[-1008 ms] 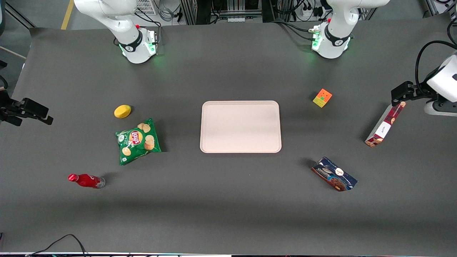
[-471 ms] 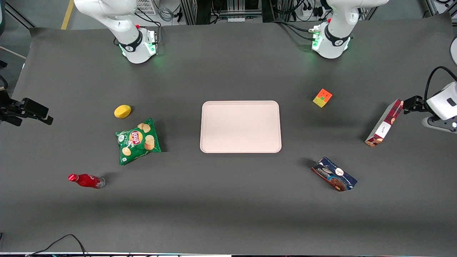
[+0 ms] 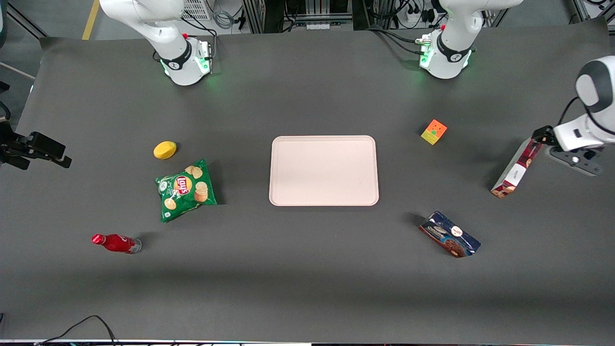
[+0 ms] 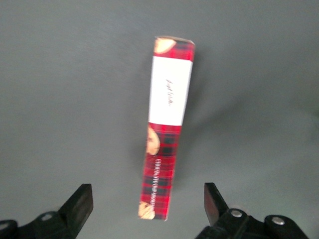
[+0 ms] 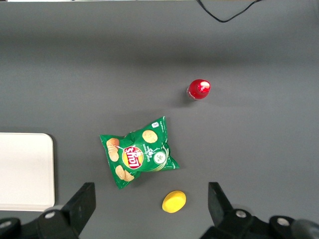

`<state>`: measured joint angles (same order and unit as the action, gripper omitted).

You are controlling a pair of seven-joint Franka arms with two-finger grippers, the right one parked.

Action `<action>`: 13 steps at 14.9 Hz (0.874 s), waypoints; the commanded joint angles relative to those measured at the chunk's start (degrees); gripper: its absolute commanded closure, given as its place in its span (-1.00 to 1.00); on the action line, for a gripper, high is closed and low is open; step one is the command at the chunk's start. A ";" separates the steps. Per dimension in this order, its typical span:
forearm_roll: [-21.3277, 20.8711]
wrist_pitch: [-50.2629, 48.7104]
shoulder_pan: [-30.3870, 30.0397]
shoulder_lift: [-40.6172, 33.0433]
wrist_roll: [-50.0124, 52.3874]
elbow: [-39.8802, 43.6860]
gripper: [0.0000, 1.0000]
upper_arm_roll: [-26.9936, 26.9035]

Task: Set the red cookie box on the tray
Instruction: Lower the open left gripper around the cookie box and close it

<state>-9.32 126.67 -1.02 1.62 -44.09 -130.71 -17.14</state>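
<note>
The red cookie box (image 3: 516, 169) is a long slim plaid carton with a white label band, lying on the dark table toward the working arm's end. My left gripper (image 3: 542, 137) hovers over the box end farther from the front camera. In the left wrist view the gripper (image 4: 148, 201) is open, its black fingers (image 4: 81, 201) spread wide on either side of that end of the box (image 4: 169, 99) without touching it. The pale pinkish tray (image 3: 324, 170) lies flat at the table's middle, well apart from the box and with nothing on it.
A blue cookie package (image 3: 450, 234) lies nearer the front camera, between box and tray. A coloured cube (image 3: 434, 131) sits farther back. Toward the parked arm's end are a green chips bag (image 3: 186, 190), a yellow lemon (image 3: 165, 150) and a red bottle (image 3: 115, 243).
The left arm's wrist has swung round and come down over the box's farther end, bringing the fingers to straddle it. The box and everything else stayed put.
</note>
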 commanded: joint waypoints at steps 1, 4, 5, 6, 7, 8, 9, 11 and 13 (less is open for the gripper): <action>-0.78 9.44 -0.21 -0.57 -4.59 -7.44 -0.98 0.18; -0.78 14.56 -0.21 1.63 -6.87 -9.12 -0.98 0.18; -0.78 16.58 -0.21 2.68 -7.84 -9.12 -0.98 0.18; -0.70 18.34 -0.21 4.08 -8.11 -9.12 -0.98 0.18; -0.70 19.83 -0.21 5.14 -8.11 -9.21 -0.98 0.18; -0.61 21.07 -0.47 6.37 -8.11 -9.21 -0.98 0.18; -0.61 22.12 -0.91 7.25 -8.11 -9.21 -0.98 0.18; -0.17 24.58 -1.00 9.36 -8.11 -9.21 -0.97 0.18; 0.09 26.78 -0.92 11.21 -8.11 -9.21 -0.94 0.26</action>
<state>-9.46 150.13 -1.50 10.54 -50.92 -139.80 -17.05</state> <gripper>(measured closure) 0.018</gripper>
